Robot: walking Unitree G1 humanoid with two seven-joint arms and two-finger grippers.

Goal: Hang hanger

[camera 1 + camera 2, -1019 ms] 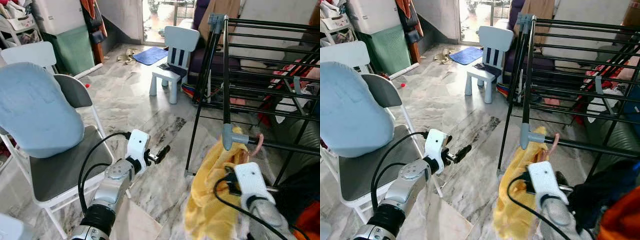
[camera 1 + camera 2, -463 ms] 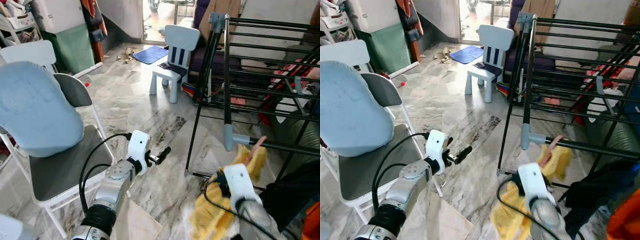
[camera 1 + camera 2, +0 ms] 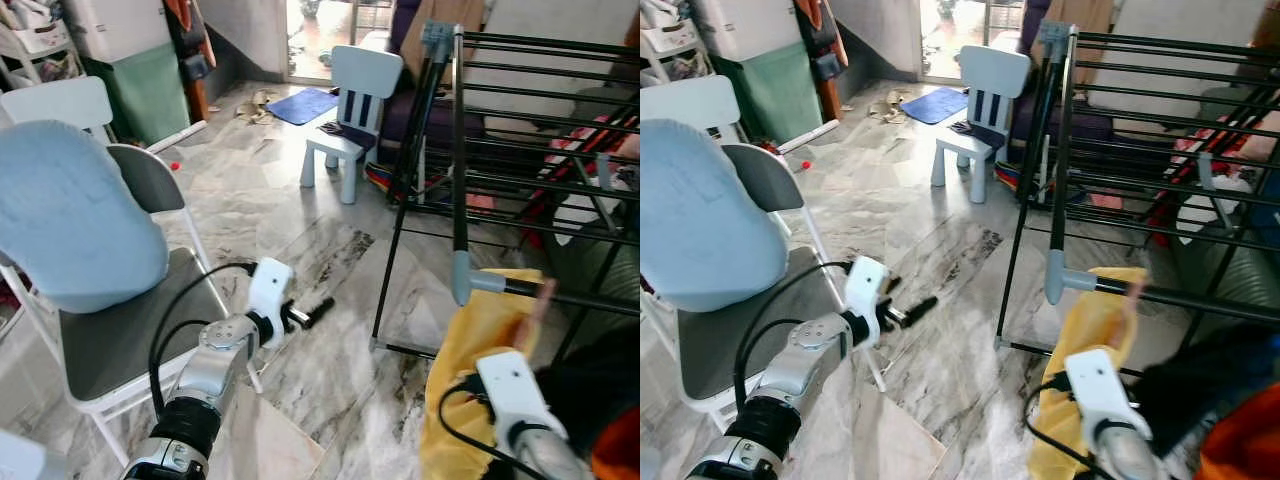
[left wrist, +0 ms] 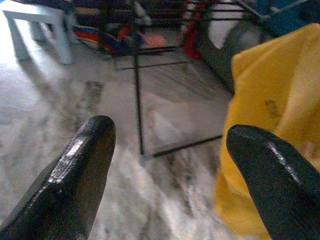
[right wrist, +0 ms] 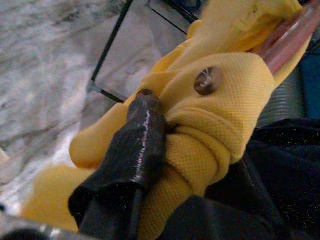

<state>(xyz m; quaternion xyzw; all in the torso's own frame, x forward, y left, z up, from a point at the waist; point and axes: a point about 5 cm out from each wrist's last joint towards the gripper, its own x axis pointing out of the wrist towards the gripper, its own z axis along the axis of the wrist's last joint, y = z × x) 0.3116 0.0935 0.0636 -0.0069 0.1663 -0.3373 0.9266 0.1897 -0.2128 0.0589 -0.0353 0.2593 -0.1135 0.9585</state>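
One pink hanger, swathed in a yellow garment, is pinched by your right tool near the drying rack; left tool spread over open floor.

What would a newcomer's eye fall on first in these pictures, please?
The yellow garment bunched in the right gripper, low right beside the black drying rack. Next, the left gripper, open over the marble floor, and the chair with a blue cushion at left.
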